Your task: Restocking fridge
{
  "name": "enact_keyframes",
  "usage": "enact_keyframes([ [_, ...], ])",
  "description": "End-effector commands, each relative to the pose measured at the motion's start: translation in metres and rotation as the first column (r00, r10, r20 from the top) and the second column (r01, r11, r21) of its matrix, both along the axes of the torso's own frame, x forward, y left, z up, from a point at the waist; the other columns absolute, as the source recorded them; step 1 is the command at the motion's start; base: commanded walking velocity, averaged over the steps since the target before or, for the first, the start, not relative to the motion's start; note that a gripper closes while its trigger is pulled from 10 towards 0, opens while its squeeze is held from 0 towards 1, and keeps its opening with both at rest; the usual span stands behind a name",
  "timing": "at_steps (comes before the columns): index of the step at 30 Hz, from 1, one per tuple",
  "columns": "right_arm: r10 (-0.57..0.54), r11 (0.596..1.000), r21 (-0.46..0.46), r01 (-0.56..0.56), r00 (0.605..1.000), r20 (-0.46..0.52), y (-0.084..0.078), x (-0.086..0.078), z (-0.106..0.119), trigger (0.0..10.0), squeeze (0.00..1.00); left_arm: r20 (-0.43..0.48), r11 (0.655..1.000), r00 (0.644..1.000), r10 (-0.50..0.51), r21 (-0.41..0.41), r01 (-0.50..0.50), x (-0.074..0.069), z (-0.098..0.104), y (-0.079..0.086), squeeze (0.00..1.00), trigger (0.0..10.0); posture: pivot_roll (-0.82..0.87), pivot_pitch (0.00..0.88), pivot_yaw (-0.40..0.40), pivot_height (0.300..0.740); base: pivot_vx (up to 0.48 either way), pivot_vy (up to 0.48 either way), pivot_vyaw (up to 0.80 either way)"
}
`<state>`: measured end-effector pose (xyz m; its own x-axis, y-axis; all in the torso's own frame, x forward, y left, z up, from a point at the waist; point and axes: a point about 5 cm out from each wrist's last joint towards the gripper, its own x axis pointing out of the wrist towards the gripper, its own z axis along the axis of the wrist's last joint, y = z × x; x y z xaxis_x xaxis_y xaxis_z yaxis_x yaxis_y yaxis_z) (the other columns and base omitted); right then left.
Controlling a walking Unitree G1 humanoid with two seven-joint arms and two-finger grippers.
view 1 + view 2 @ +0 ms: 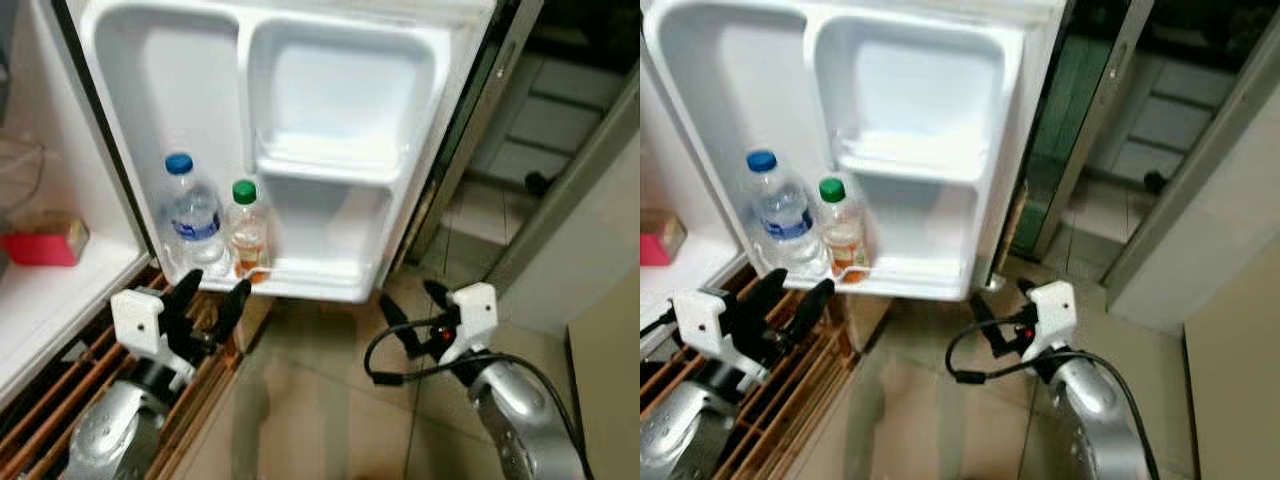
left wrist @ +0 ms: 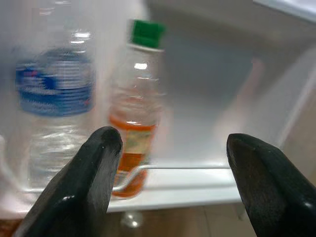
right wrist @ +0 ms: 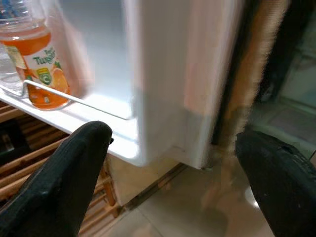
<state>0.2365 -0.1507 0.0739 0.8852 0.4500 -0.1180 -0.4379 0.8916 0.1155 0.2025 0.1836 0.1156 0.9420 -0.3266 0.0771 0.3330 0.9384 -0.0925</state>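
Left end effector [image 1: 211, 293] released, right end effector [image 1: 407, 312] released, door shelf [image 1: 320, 280] holding water bottle [image 1: 192, 215] (blue-capped), orange juice bottle [image 1: 247, 230]

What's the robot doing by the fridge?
It is restocking the fridge. The door is open, and a water bottle and a juice bottle stand side by side on its bottom shelf. The left gripper is open and empty just below the bottles. The right gripper is open too, near the door's lower corner.

- Left gripper [image 1: 208, 296]: lower left of the head view, fingers spread, pointing up.
- Right gripper [image 1: 412, 310]: lower right of frame, fingers parted, silver forearm below.
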Motion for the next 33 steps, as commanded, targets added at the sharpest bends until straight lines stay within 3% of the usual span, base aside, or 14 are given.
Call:
enact_keyframes([
  [1, -0.023, 1.000, -0.020, 0.023, 1.000, -0.012, -0.010, -0.002, -0.003, 10.0, 0.24, 0.000, 1.000, 1.000, -0.022, 0.021, 0.022, 0.004, -0.003, -0.006, 0.00, 10.0, -0.11, 0.000, -0.030, 0.740, 0.000, -0.450, 0.00],
  [7, -0.068, 0.994, -0.087, 0.068, 0.998, 0.011, -0.014, 0.000, -0.004, 10.0, 0.24, -0.015, 0.997, 0.998, 0.061, 0.045, -0.060, 0.022, -0.008, 0.001, 0.00, 10.0, -0.12, 0.000, -0.027, 0.740, 0.000, -0.457, 0.00],
  [16, -0.079, 0.994, -0.077, 0.081, 0.997, 0.022, -0.008, 0.006, -0.005, 10.0, 0.26, -0.037, 0.991, 0.994, 0.104, 0.090, -0.100, 0.035, -0.014, -0.002, 0.00, 10.0, -0.13, 0.000, -0.018, 0.740, 0.000, -0.455, 0.73],
  [20, -0.074, 0.994, -0.081, 0.076, 0.997, 0.030, -0.006, 0.008, -0.005, 10.0, 0.26, -0.082, 0.986, 0.987, 0.142, 0.097, -0.134, 0.036, -0.022, -0.003, 0.00, 10.0, -0.13, 0.000, -0.015, 0.740, 0.000, 0.000, 0.71],
  [28, -0.065, 0.994, -0.085, 0.070, 0.996, 0.063, 0.001, 0.015, -0.001, 10.0, 0.28, -0.063, 0.966, 0.970, 0.233, 0.132, -0.223, 0.049, -0.022, -0.009, 0.00, 10.0, -0.12, 0.000, -0.021, 0.740, 0.000, 0.000, 0.70],
  [33, -0.085, 0.992, -0.085, 0.093, 0.992, 0.089, -0.001, 0.020, 0.004, 10.0, 0.30, -0.058, 0.950, 0.962, 0.268, 0.178, -0.255, 0.046, -0.024, -0.006, 0.00, 10.0, -0.12, 0.000, -0.016, 0.740, 0.000, 0.000, 0.65],
])
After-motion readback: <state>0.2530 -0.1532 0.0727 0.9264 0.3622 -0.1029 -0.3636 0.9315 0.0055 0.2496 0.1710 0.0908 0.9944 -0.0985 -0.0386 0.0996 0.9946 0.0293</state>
